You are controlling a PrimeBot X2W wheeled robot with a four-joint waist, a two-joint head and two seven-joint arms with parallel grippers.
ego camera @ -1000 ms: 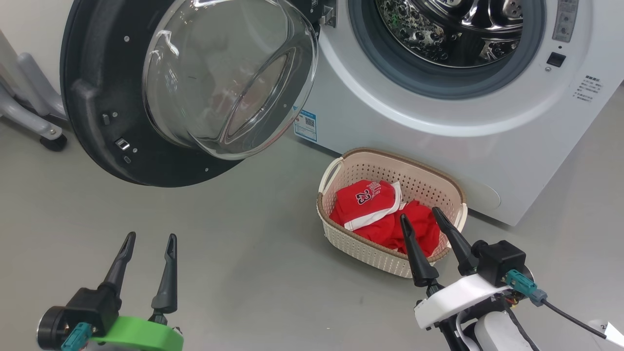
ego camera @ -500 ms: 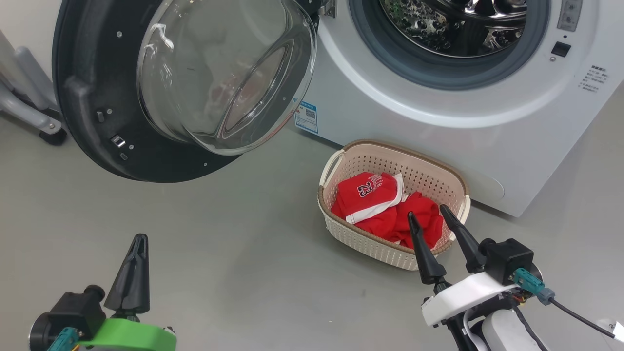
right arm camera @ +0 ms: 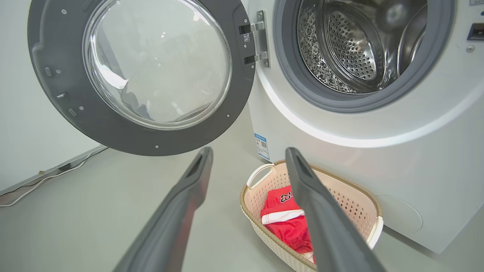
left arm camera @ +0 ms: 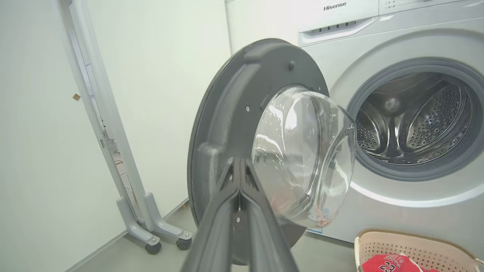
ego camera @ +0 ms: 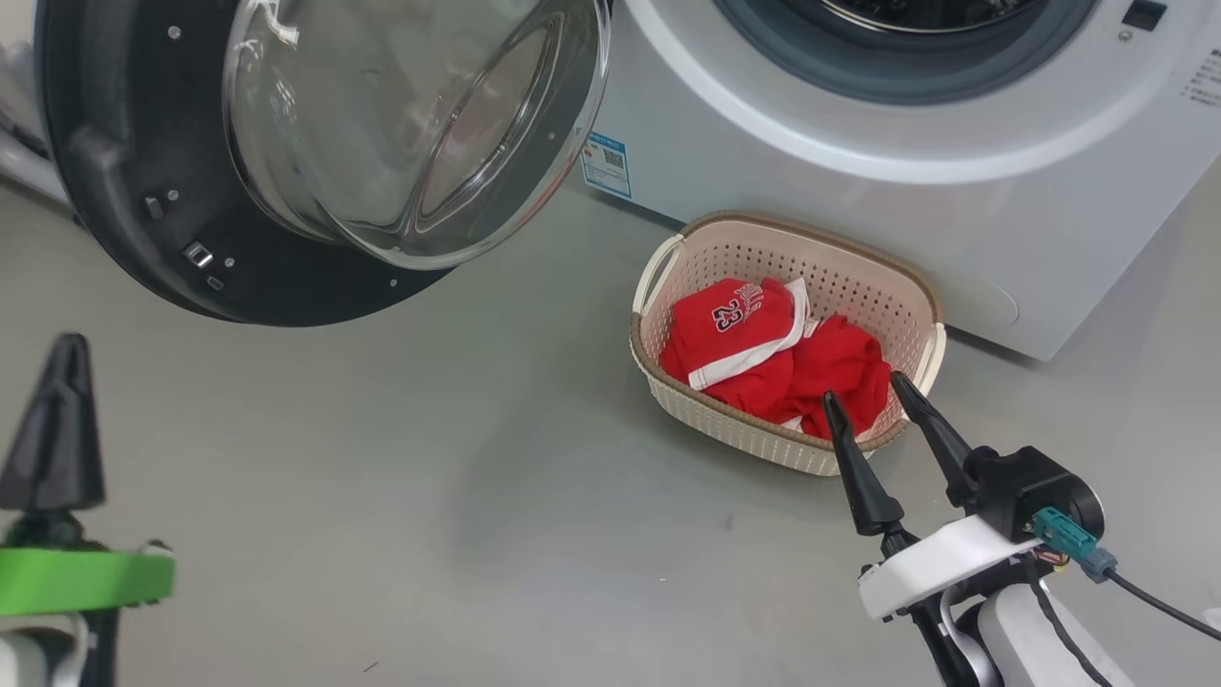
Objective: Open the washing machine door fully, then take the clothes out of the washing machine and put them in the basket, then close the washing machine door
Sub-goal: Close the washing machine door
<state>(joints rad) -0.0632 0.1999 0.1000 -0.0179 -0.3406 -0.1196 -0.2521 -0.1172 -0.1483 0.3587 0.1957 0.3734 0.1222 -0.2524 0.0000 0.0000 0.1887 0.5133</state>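
The washing machine door stands swung wide open to the left, its glass bowl bulging out. The white washing machine shows a bare steel drum. Red clothes, one with a black 23, lie in the cream basket on the floor before the machine. My left gripper is shut with nothing in it, low at the left, and in its wrist view its fingers point at the door's inner rim. My right gripper is open, empty, just short of the basket's near rim.
A grey wheeled stand sits by the white wall left of the door. A cable runs along the wall base. Bare grey floor lies between the two grippers.
My left gripper has closed from open to shut and moved to the left edge of the head view. The head camera has tilted down and turned, so door, machine and basket sit higher.
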